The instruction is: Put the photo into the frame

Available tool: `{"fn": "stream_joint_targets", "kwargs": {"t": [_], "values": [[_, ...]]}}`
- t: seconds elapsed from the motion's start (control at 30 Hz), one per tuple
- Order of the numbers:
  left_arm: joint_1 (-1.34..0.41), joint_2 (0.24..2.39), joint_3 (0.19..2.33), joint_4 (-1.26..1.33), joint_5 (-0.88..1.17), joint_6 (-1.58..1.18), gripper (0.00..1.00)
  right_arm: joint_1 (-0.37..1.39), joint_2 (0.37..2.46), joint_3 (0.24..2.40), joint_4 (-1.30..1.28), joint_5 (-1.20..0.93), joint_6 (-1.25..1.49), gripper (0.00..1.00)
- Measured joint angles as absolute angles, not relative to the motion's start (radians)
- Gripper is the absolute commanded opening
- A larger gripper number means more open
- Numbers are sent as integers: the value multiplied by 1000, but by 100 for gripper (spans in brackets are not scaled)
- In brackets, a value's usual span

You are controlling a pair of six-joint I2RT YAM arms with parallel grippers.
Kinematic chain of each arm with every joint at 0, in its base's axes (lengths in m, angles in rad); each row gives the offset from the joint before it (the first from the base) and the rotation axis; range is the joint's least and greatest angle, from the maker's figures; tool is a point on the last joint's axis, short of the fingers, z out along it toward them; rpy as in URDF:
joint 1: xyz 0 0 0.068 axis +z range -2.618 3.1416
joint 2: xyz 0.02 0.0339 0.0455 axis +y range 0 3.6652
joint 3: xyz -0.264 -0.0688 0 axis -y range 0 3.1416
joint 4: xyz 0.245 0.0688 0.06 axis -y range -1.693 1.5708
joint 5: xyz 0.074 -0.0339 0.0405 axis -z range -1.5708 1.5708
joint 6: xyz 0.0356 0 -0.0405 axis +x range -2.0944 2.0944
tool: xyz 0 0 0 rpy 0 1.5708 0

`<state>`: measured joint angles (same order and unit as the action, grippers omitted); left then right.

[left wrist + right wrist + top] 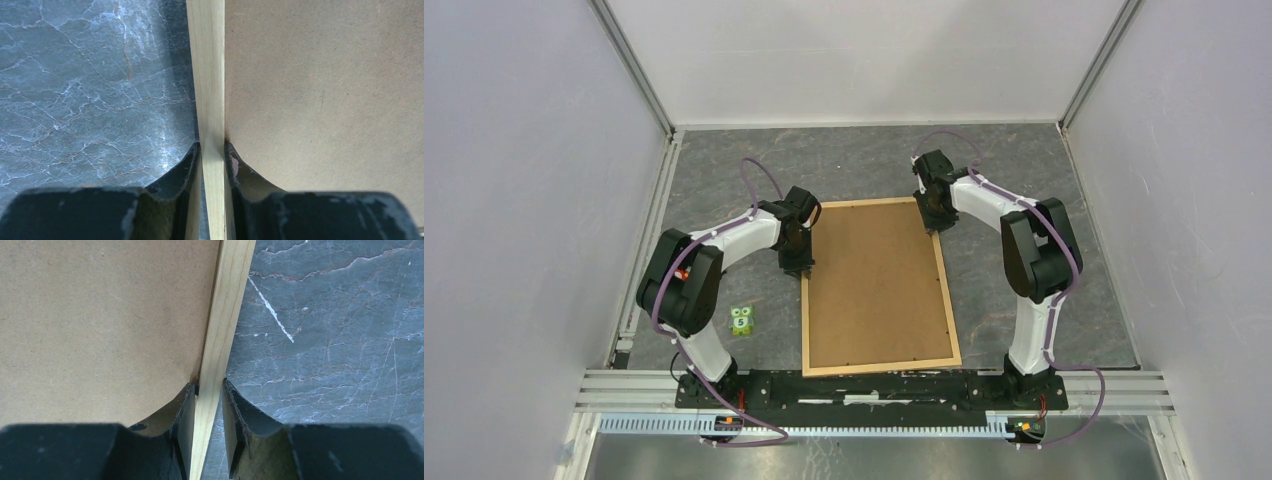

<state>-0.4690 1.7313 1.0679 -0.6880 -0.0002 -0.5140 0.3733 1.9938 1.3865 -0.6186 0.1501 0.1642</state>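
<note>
Frame (880, 368) lies flat on the counter (864, 165), back side up, with a brown board (876, 285) filling it. My left hand (212, 147) is clamped on the frame's left strip, one finger outside on the counter side, the other inside against the board. My right hand (209, 385) is pinched on the right strip up by the far corner, gripping the same way. Both grips look tight on the wood, with no gap at the pads.

Photo is not visible in any view. It could be under the board, below both hands, but I can't tell.

My guess at the step is a two-hand lift or turn of the frame. To do it well:
- Raise both hands together and level, since the strips are thin and the grips sit at uneven spots along the frame.
- Don't twist one side ahead of the other.
- Watch the board, which may be loose and could slide out toward my bases if the far end tips up.
- Go slowly.
</note>
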Motion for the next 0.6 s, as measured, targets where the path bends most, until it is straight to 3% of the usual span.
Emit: {"fn": "stream_joint_targets", "kwargs": {"t": [0.27,0.37,0.5,0.6], "values": [[-469,1730,1066,-686,-1,-514,22,345,1981,1365,-596,80,159,44],[-469,1730,1066,-686,0,-514,22,290,1947,1324,-544,-52,169,55],[-469,1730,1068,-687,-1,-514,22,206,1908,1238,-430,-280,204,77],[-469,1731,1068,-688,0,-513,23,190,1865,1192,-414,-337,202,82]]}}
